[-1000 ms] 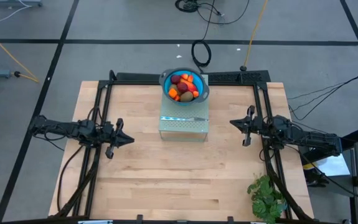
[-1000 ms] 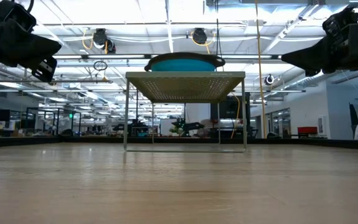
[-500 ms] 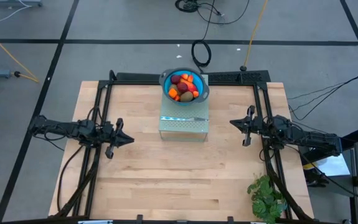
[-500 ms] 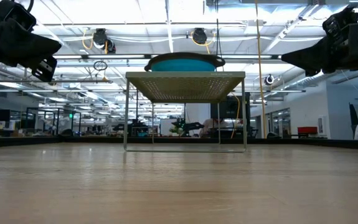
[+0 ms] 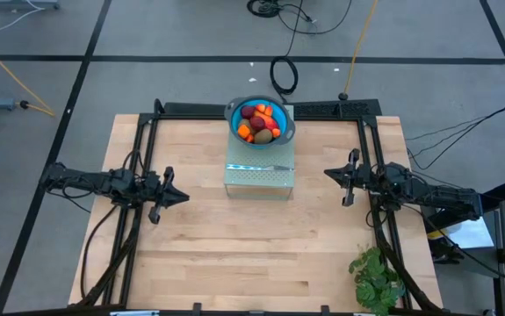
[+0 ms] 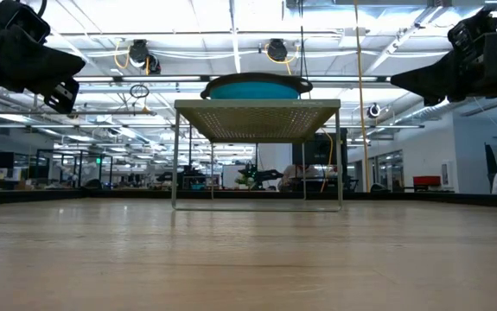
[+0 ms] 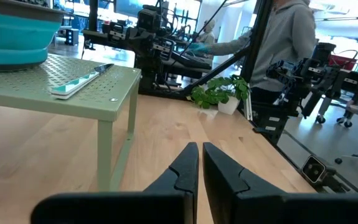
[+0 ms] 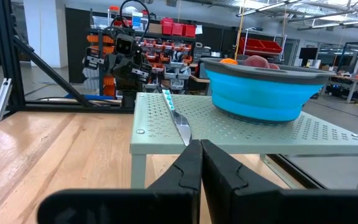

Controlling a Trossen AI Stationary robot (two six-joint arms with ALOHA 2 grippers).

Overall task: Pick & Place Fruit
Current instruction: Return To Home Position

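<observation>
Left gripper (image 7: 200, 150): clenched, empty.
Right gripper (image 8: 200, 144): clenched, empty.
Green shelf (image 5: 261, 180): between both grippers.
Fruit (image 5: 259, 123): in blue strainer bowl (image 5: 232, 115) atop shelf.
Table knife (image 8: 180, 121): just ahead of right gripper.

One shelf (image 8: 328, 134), one bowl (image 8: 259, 93), one knife (image 8: 177, 118), one plant (image 5: 375, 279)

Open room runs across the middle of the table (image 5: 252, 254) and along its near edge, broken only by the plant (image 5: 377, 279) at the near right corner. The shelf (image 5: 259, 180) stands at the middle of the far edge, carrying the blue bowl (image 5: 232, 112) and the knife (image 5: 270, 167), with a clear gap between its legs. The left hand (image 5: 182, 197) and right hand (image 5: 327, 174), both closed, hang high near the left and right edges.
</observation>
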